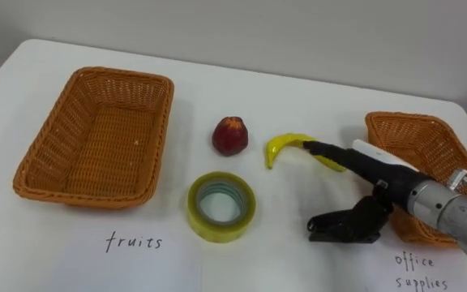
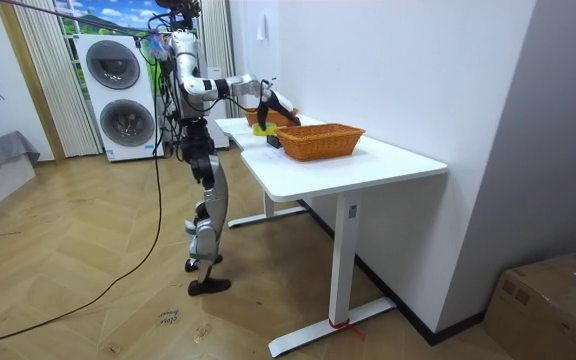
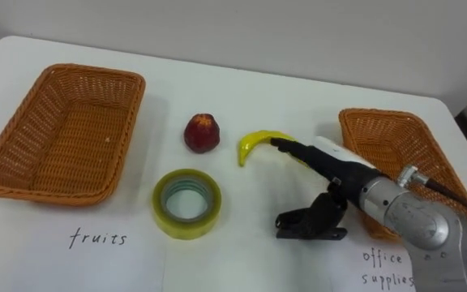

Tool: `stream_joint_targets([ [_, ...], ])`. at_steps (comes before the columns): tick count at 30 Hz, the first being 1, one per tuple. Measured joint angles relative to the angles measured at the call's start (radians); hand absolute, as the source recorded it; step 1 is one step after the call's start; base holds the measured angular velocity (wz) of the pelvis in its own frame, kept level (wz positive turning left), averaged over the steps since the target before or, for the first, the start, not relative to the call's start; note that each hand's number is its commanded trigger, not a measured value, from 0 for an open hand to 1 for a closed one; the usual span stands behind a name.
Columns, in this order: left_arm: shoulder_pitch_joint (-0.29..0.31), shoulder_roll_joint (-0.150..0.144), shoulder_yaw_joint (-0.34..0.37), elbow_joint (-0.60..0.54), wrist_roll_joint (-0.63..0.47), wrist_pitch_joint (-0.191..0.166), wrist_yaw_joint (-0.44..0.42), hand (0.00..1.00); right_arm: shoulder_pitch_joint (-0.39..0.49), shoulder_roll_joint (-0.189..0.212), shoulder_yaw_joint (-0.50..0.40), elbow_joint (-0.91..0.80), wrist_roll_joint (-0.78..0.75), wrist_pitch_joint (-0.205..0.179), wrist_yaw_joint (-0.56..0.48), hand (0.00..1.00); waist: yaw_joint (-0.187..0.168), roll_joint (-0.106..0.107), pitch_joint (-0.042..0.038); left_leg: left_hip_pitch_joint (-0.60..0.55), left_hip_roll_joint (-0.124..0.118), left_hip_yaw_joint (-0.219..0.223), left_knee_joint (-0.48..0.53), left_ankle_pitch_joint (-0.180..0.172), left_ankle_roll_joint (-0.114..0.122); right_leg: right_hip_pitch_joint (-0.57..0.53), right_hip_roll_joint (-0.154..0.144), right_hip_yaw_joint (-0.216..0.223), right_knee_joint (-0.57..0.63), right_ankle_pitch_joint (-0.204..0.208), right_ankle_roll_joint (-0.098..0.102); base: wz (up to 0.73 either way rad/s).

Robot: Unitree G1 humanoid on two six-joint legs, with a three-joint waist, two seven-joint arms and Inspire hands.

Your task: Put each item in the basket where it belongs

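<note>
R hand (image 1: pixel 371 174), fingers straight, thumb spread, holding nothing, reaches leftward over the right half of the banana (image 1: pixel 286 146), which lies crosswise on the bench (image 1: pixel 282 251) w/ the fruit basket (image 1: pixel 162 138) well off left.

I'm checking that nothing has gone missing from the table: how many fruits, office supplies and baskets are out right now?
Fruit: 2, the red fruit and the banana
Office supplies: 2, the roll of yellow tape and the black stapler
Baskets: 2, the left basket and the right basket
Total: 6
</note>
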Motion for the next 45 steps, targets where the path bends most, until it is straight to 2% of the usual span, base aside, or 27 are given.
stream_joint_targets([
  [15, -0.016, 0.000, 0.004, 0.002, -0.001, 0.007, 0.024, 0.00, 0.012, -0.005, 0.000, 0.012, -0.002, 0.025, 0.040, 0.00, 0.003, 0.000, 0.0022, -0.002, 0.000, -0.001, 0.000, 0.000, 0.000, -0.001, 0.000, 0.000, -0.001, 0.000, 0.000, 0.00],
  [23, -0.023, 0.001, 0.008, 0.001, -0.001, 0.008, 0.017, 0.00, 0.012, -0.005, -0.001, 0.012, -0.112, 0.026, 0.048, 0.00, 0.003, -0.005, 0.0049, -0.002, -0.001, -0.001, 0.000, 0.000, 0.000, -0.002, 0.001, 0.002, 0.000, 0.000, 0.000, 0.00],
  [31, -0.025, 0.003, 0.008, 0.000, -0.001, 0.010, 0.010, 0.00, 0.012, -0.005, -0.001, 0.012, -0.125, 0.047, 0.062, 0.00, 0.003, -0.018, 0.0076, -0.003, 0.000, -0.001, 0.001, 0.000, 0.000, -0.003, 0.001, 0.002, 0.000, 0.000, 0.000, 0.00],
  [38, -0.029, 0.005, 0.008, 0.000, -0.001, 0.010, -0.005, 0.00, 0.012, -0.005, -0.001, 0.012, -0.138, 0.066, 0.080, 0.00, 0.003, -0.018, 0.0076, -0.005, 0.000, -0.001, 0.003, 0.000, 0.000, -0.003, 0.001, 0.002, 0.000, 0.001, 0.000, 0.00],
  [45, -0.042, 0.005, 0.005, 0.001, -0.001, 0.010, -0.003, 0.00, 0.012, -0.005, 0.001, 0.012, -0.169, 0.066, 0.085, 0.00, 0.009, -0.017, 0.0078, -0.006, 0.001, -0.001, 0.006, 0.000, 0.000, -0.004, 0.001, 0.002, 0.001, 0.001, 0.000, 0.00],
])
